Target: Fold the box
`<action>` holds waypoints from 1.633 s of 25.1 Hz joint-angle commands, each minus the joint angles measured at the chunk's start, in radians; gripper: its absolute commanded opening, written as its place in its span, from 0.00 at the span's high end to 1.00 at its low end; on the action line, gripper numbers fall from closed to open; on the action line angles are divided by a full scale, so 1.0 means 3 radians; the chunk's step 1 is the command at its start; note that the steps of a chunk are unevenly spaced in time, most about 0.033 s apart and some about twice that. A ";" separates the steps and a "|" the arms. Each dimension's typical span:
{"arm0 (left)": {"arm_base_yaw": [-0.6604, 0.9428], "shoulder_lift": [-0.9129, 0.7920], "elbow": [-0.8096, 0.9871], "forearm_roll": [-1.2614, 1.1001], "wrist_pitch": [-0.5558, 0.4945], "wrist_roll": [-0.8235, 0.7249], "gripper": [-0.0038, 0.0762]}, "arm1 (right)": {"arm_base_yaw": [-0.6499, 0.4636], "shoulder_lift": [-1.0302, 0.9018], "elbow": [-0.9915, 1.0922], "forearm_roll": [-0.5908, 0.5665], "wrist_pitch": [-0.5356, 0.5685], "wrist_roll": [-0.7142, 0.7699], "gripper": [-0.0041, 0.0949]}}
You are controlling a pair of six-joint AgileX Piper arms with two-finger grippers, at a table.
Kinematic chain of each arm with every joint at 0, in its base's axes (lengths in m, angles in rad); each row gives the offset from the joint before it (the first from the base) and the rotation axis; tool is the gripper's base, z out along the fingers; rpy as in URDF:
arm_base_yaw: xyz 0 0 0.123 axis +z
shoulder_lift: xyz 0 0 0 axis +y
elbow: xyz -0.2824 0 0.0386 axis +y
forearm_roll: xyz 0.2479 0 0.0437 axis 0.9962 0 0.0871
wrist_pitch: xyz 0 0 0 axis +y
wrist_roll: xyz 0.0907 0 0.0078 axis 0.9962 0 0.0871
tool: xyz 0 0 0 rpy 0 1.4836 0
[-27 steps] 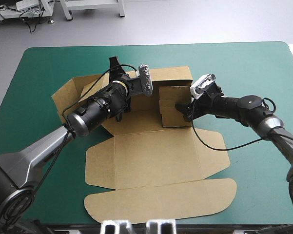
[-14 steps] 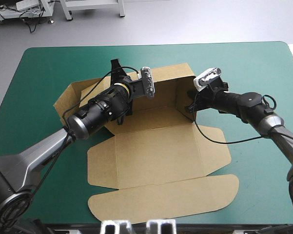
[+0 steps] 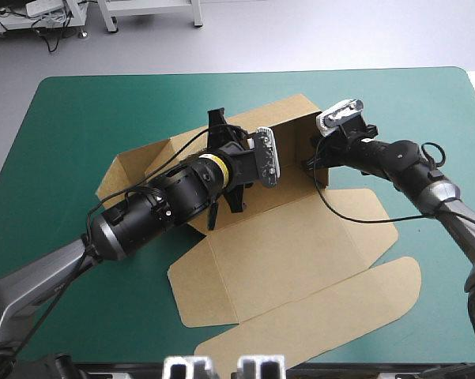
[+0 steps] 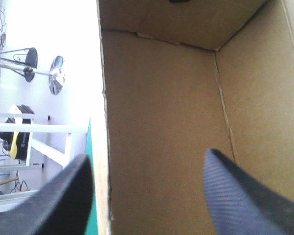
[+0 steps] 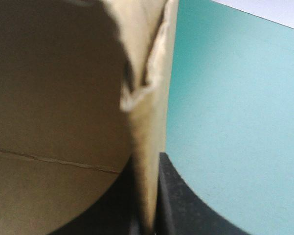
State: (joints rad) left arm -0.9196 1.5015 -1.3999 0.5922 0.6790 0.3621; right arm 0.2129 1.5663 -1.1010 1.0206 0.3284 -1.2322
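– Where does the box (image 3: 300, 237) sit for me right now?

– Flat on the teal-green cover (image 3: 79, 110), which shows all round it. It lies askew: its long axis runs from your left arm's side up toward your right gripper (image 3: 311, 166). The far wall (image 3: 288, 118) stands raised, and the lid (image 3: 324, 316) lies flat on the box's near side.

– And my grippers?

– Your right gripper is pinched on the box's right end wall (image 5: 149, 147), the board between its black fingers, one inside the box and one outside. Your left gripper (image 4: 147, 154) is spread wide inside the box, aimed along the far wall at the corner (image 4: 216, 49) next to the right one's hold. One of its fingers (image 4: 63, 196) stands past that wall's free rim and the other is in front of the board. I can see no contact.

– So which arm takes the next fold?

– I'd judge the left. The far wall's rim lies between its fingers, and your right is occupied propping the end wall. Mind the box's left flap (image 3: 130, 170): it sits behind your left arm, so you would likely have to back off to reach it.
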 commanded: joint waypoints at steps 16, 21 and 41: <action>0.1845 -0.0304 -0.0667 -0.1974 0.0322 0.0079 0.93 | -0.0005 -0.0167 -0.0821 -0.2241 0.1257 0.2208 0.98; 0.2722 -0.0289 -0.0756 -0.2874 0.0738 0.0081 0.93 | -0.0005 -0.0167 -0.1286 -0.2913 0.2167 0.2728 0.98; 0.2987 0.0041 -0.0742 -0.3165 0.0971 0.0057 0.97 | -0.0304 0.1018 -0.2155 -0.2798 0.3061 0.2979 0.86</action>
State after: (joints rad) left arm -0.0221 1.5533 -1.5912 -0.3270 1.0062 0.3854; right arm 0.1299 1.9036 -1.7124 0.2001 1.1699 -0.3176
